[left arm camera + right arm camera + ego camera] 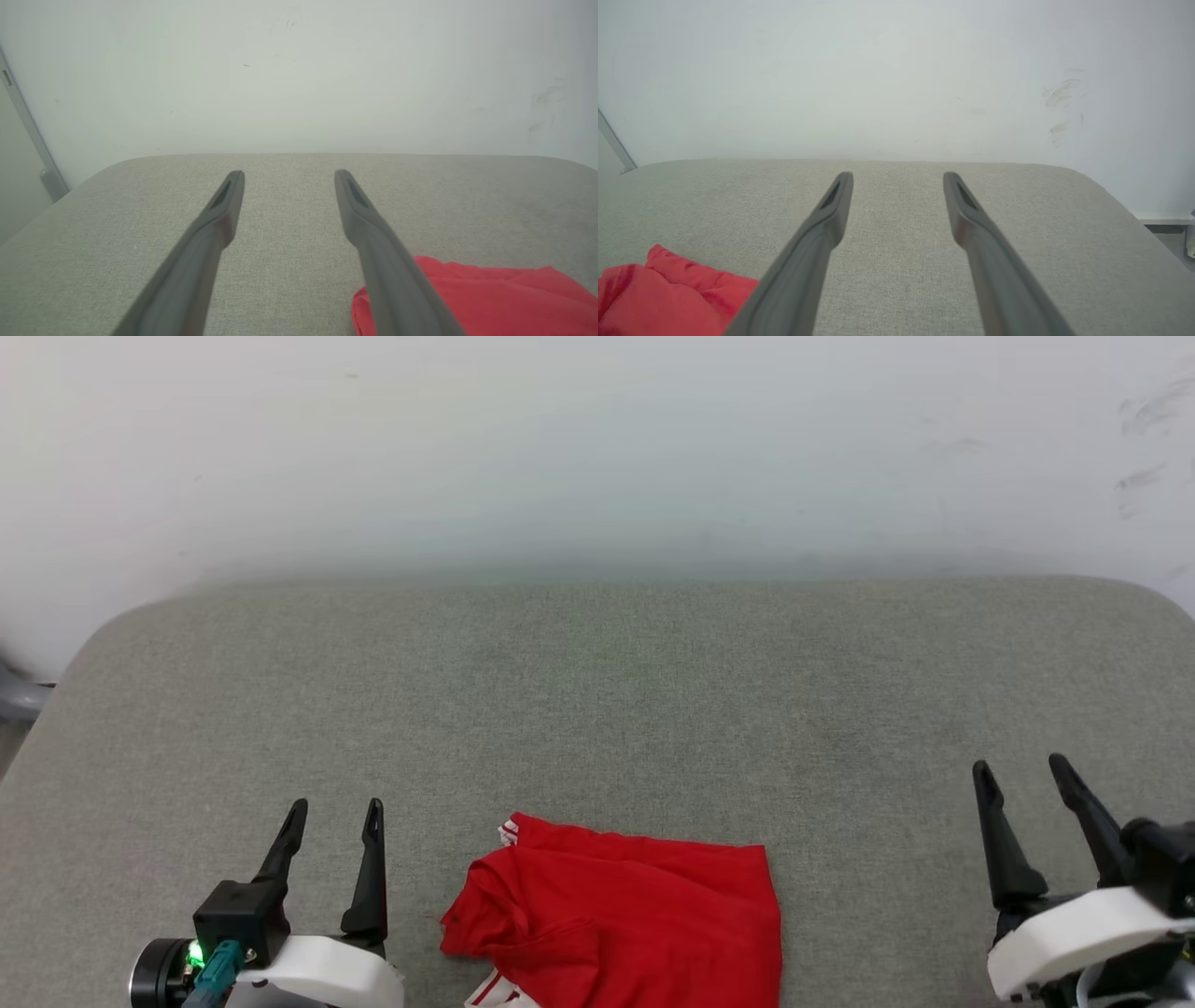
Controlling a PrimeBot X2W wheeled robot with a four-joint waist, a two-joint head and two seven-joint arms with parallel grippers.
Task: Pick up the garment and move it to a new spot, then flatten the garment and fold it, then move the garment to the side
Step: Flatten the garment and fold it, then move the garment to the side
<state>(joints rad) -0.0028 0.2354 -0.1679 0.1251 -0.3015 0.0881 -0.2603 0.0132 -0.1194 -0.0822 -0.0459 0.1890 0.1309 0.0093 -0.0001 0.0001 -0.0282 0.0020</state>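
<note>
Garment (625, 915) lies on the grey padded surface (597, 709), at the surface's near edge and about midway along it, with its lower part cut off by the bottom of the head view. It is a red jersey bunched into a rough block. Soft creases run across the top, and a scrap of red-and-white striped trim (509, 831) pokes out at the far left corner. The left tool (336, 805) hovers over the near left part of the surface, just beside the garment, with its two dark fingers spread wide and nothing between them. The right tool (1019, 765) hovers over the near right part of the surface, further from the cloth, and it is likewise spread and empty. Neither touches the fabric. The garment looks light, limp and thin, so it will likely sag and drape from any point that is lifted and will not keep its shape. It may also drag on the textured covering of the surface instead of sliding. Layers appear doubled over, so a pinch in the middle risks catching several at once. The better holds seem to be the far corners or the trimmed edge, one per tool, taken low against the surface so the fingers can close on a hem. How many layers lie underneath cannot be told.
</note>
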